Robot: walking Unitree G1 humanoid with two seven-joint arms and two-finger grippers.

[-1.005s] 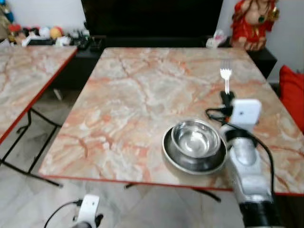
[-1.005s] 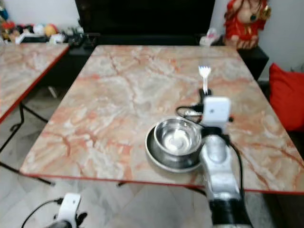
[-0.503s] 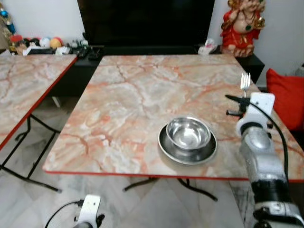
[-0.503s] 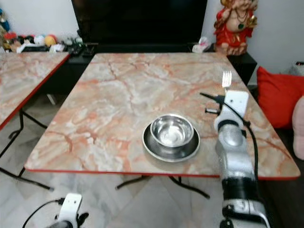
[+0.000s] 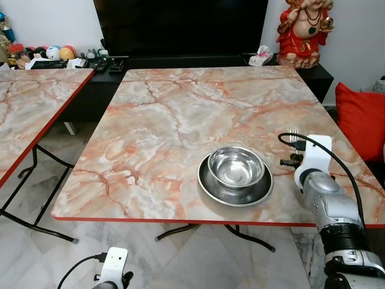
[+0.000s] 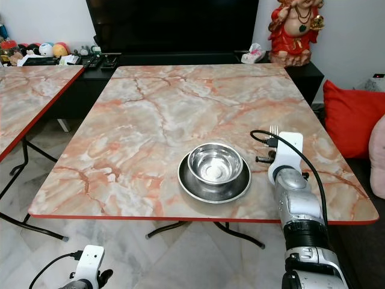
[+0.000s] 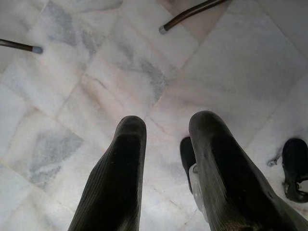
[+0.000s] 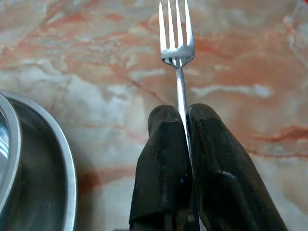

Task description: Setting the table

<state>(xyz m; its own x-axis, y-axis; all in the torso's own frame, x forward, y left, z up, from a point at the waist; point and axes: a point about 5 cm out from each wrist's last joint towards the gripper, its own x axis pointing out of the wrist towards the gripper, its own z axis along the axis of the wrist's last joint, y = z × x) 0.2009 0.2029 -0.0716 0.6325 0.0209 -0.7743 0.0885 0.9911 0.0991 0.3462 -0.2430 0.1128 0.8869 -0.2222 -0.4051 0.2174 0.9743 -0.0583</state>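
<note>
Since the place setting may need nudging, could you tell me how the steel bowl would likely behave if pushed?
The bowl sits loose in the steel plate, metal on metal, so it would probably slide and clatter. It looks stiff, light and unbreakable. The right gripper beside it holds the fork.

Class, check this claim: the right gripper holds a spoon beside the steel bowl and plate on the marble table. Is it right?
Not quite. The right gripper holds a fork, not a spoon; the right wrist view shows its tines. It is beside the bowl and plate on the table.
</note>
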